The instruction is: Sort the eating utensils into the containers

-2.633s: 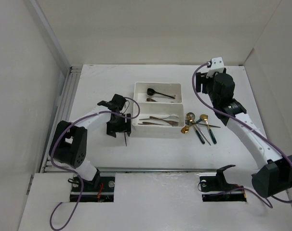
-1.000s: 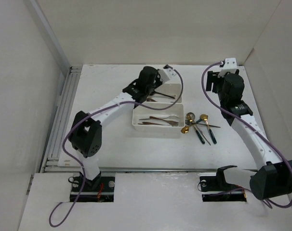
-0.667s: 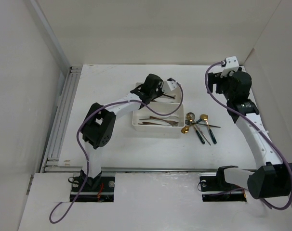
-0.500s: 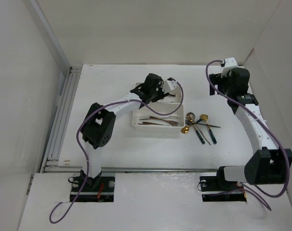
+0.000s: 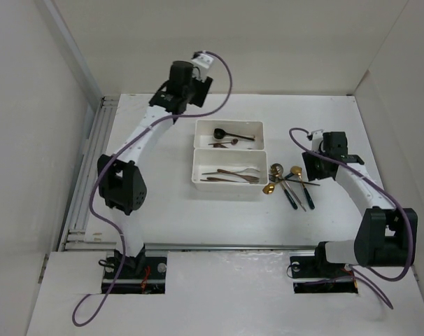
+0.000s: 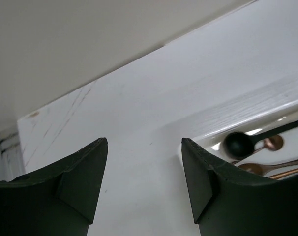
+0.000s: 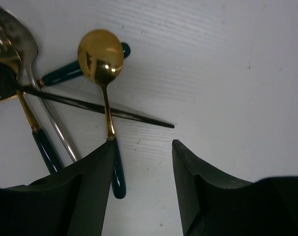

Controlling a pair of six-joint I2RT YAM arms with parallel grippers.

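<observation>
- The left gripper (image 5: 186,82) hangs high over the far edge of the desk (image 5: 163,210), towards the far left corner; in the wrist view its fingers (image 6: 85,182) stand apart with only bare desk between them, so it is released and grasps nothing
- The right gripper (image 5: 313,168) sits low near the right edge of the desk, about halfway along it; its fingers (image 7: 198,191) are spread with bare desk in the gap, and it holds nothing
- Two white trays lie side by side in the middle of the desk, long sides touching: the far tray (image 5: 229,122) and the near tray (image 5: 226,197)
- The far tray holds a black spoon (image 5: 222,133) and several copper utensils (image 5: 222,145); the left wrist view shows the black spoon (image 6: 239,144) beside them inside the rim
- The near tray holds several copper utensils (image 5: 229,176) and a pale fork, all lying lengthwise
- A pile of loose utensils (image 5: 289,185) lies on the desk just beside the near tray's right end, between that tray and the right gripper
- In the right wrist view a gold spoon (image 7: 101,56) with a dark green handle points its handle end just beside one finger; a thin black utensil (image 7: 139,119) crosses its neck, and a silver spoon (image 7: 11,29) and more green handles lie further off
</observation>
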